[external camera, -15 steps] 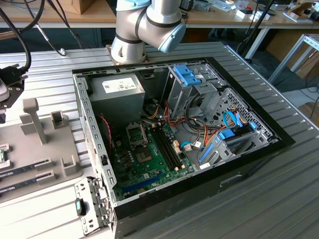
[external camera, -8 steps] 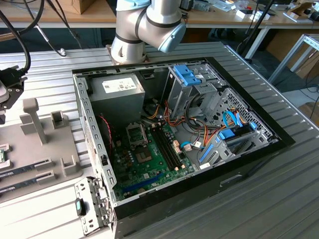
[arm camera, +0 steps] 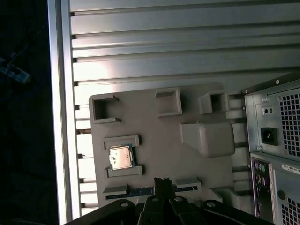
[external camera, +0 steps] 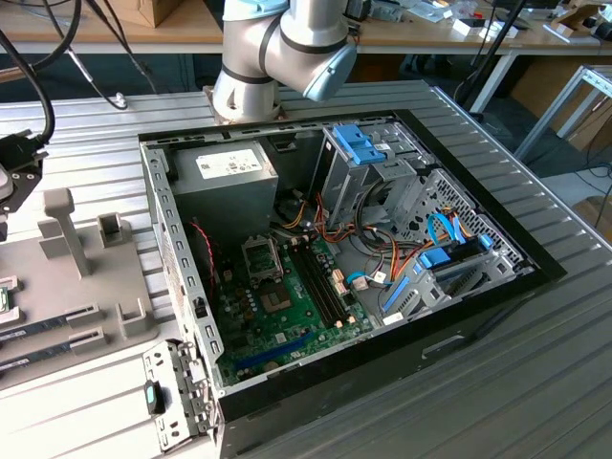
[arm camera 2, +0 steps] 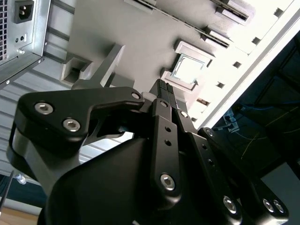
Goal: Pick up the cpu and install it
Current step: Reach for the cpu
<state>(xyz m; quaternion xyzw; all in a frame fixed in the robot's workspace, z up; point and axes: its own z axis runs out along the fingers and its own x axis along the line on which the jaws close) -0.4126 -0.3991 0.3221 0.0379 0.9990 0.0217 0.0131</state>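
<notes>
The cpu (arm camera: pixel 121 157) is a small square chip with a silvery top and a green edge. It lies flat in a framed recess of the grey holder plate (arm camera: pixel 154 129), and the second wrist view also catches the cpu (arm camera 2: pixel 187 69). My gripper (arm camera: pixel 161 183) hangs above the plate, a short way to the side of the chip and not touching it. In the second wrist view the gripper (arm camera 2: pixel 164 89) has its black fingers together, with nothing between them.
The open computer case (external camera: pixel 497 296) lies on the ribbed metal table, with the green motherboard (external camera: pixel 287 316) and its processor socket (external camera: pixel 260 256) inside. Two memory sticks (external camera: pixel 57 320) rest on the holder plate (external camera: pixel 134 325) beside a grey upright post (external camera: pixel 62 225). The case's rear panel (arm camera: pixel 276 140) stands close to the plate.
</notes>
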